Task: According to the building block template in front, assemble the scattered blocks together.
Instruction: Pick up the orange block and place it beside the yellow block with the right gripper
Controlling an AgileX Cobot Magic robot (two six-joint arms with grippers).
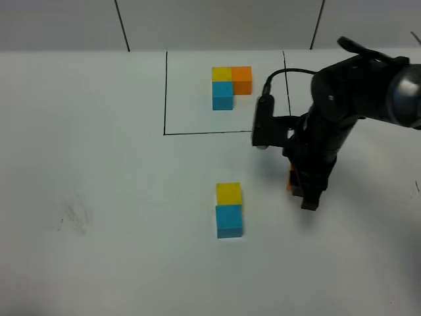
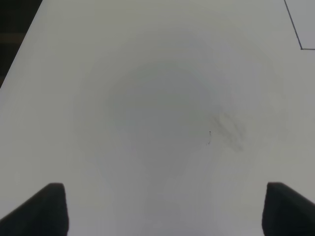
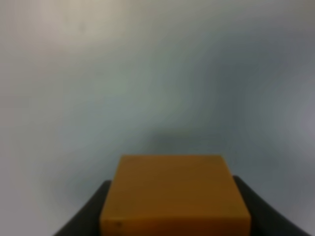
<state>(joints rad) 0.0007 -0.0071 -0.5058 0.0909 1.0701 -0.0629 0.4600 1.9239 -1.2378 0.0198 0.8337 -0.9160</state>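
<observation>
Gripping the orange block (image 3: 174,194) between its two dark fingers, the right pincer (image 1: 301,191) hangs low over a white tabletop (image 1: 99,164). The wrist view shows the block's flat top filling the gap between the fingers. From the high camera only a thin orange edge shows past the black arm.

To this pincer's left, near it but clearly apart, sit the yellow block (image 1: 228,192) and the blue block (image 1: 229,220), touching each other. They form a short column whose long axis runs toward and away from the robot. The yellow block is the farther one, roughly level with the pincer, and the blue block is nearer the robot.

Farther ahead of the pincer and a little to its left lies the template (image 1: 227,84), an L of three joined cubes inside a thin black outline. Its orange cube sits against the right side of the yellow, with the blue on the yellow's near side.

Judging from that pattern, the held block belongs against the yellow block's right face, which is the face turned toward this pincer. The move looks like a short slide leftward, kept square so the faces meet flush. The right arm is clearly the nearer one.

The left pincer (image 2: 157,211) has its fingers spread wide with nothing between them, over bare tabletop. The high camera does not show it.
</observation>
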